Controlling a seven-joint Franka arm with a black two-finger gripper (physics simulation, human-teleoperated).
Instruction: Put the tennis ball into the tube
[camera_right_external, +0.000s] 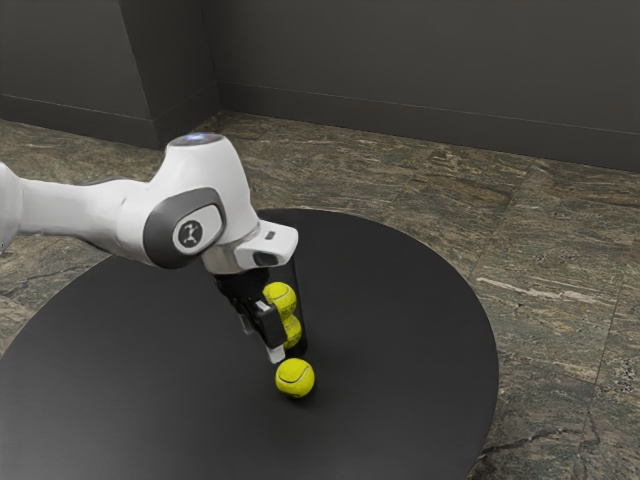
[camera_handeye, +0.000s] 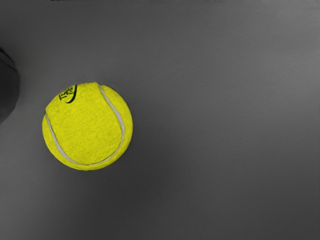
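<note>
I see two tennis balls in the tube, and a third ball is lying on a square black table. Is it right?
Not quite: the black table is round, as the exterior view shows. Two balls are in the tube and the third ball lies on the table.

One tennis ball (camera_handeye: 87, 127), bright yellow, felt nap plain to see, resting on a dark grey tabletop (camera_handeye: 225, 100). Pale grey seam (camera_handeye: 120, 127) curves round the ball in a U. Black printed mark (camera_handeye: 68, 93) within the U's open end, lettering too small to read. Dark round-edged object (camera_handeye: 7, 85) near the ball, on the printed mark's side; the two stand apart, grey surface between. Only part of its curve is visible. Surface smooth and matt; a soft darker patch (camera_handeye: 142, 187) beside the ball, opposite the mark.
</note>
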